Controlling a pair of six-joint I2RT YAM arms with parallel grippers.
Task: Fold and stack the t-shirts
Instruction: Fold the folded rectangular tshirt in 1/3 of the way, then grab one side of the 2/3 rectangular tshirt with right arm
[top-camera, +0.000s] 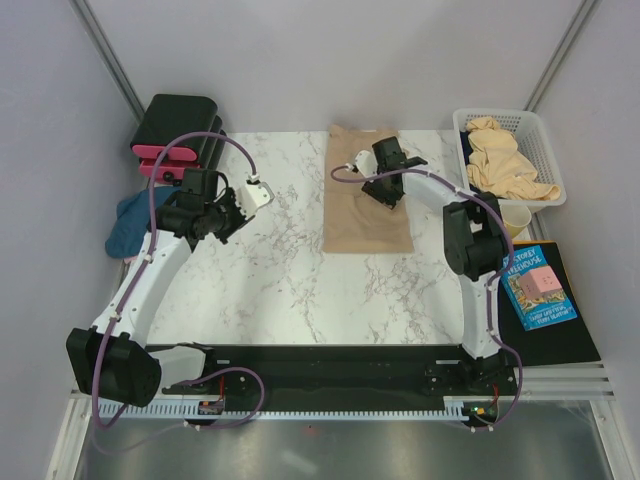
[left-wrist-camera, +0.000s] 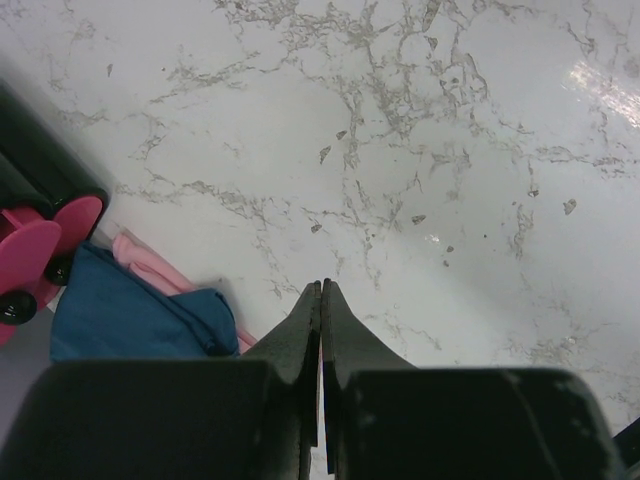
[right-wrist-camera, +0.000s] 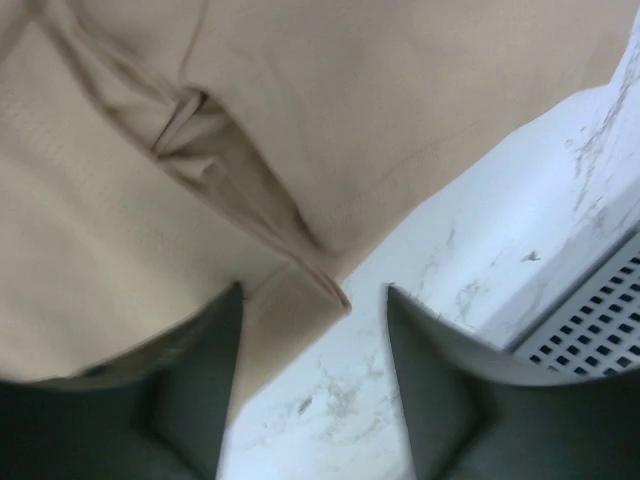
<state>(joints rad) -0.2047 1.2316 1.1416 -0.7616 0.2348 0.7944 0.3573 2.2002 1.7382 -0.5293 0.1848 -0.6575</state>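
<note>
Though small, "TREEHOUSE" on blue book (top-camera: 549, 309)

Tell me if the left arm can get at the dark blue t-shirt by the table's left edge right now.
Probably yes. The dark blue t-shirt lies uncovered just beside the left gripper, with nothing between them. The gripper is shut, so it would need to open first.

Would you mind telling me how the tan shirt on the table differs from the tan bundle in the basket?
The table shirt lies flat in a long rectangle; the basket bundle is crumpled. The open right gripper is over the table shirt; no gripper is near the basket bundle. Both are tan.
</note>
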